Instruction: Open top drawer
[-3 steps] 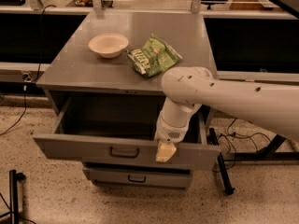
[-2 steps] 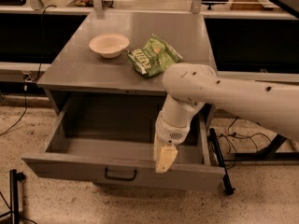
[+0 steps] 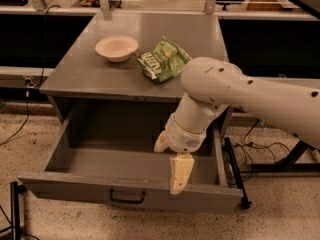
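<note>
The top drawer [image 3: 75, 188] of the grey metal cabinet stands pulled far out toward the camera, its deep box empty. Its small black loop handle [image 3: 127, 198] sits at the centre of the front. My gripper [image 3: 171, 159] hangs from the white arm over the right half of the drawer. One cream finger [image 3: 180, 174] points down over the top edge of the drawer front, and the other [image 3: 161, 142] is further back inside the box. The fingers stand apart and hold nothing. The lower drawer is hidden behind the open front.
On the cabinet top [image 3: 85, 74] sit a cream bowl [image 3: 116, 48] and a green chip bag [image 3: 162, 59]. A black stand leg [image 3: 235, 170] and cables lie on the speckled floor to the right. Another black post [image 3: 15, 209] stands at the lower left.
The top drawer has slid further out toward the camera, and its front now covers the lower drawer. My gripper has moved forward with the drawer front.
</note>
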Tool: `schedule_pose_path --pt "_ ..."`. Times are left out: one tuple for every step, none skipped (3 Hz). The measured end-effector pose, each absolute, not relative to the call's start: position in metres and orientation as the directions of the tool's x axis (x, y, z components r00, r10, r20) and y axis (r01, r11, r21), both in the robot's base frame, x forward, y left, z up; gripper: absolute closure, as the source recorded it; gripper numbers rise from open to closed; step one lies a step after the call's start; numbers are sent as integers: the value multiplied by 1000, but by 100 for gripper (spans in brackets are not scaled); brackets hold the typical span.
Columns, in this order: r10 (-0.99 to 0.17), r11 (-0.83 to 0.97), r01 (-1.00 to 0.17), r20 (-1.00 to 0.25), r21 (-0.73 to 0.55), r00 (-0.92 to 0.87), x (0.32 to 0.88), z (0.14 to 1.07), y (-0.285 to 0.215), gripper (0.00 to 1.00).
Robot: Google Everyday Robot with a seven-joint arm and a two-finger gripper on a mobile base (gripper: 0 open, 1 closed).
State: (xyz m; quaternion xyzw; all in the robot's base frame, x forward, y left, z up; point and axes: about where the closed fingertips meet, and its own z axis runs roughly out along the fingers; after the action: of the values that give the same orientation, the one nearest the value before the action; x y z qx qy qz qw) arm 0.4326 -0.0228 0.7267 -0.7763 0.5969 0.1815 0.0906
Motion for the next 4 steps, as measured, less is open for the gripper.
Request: schedule_pose_path --pt "-922 -231 -966 -344 114 180 447 721 -27 2" --pt "-961 -152 -981 -249 118 119 472 717 -34 25" --pt "-979 -107 -989 -186 104 87 488 710 -44 47" --pt "-984 -80 -994 -163 69 68 492 700 -52 72"
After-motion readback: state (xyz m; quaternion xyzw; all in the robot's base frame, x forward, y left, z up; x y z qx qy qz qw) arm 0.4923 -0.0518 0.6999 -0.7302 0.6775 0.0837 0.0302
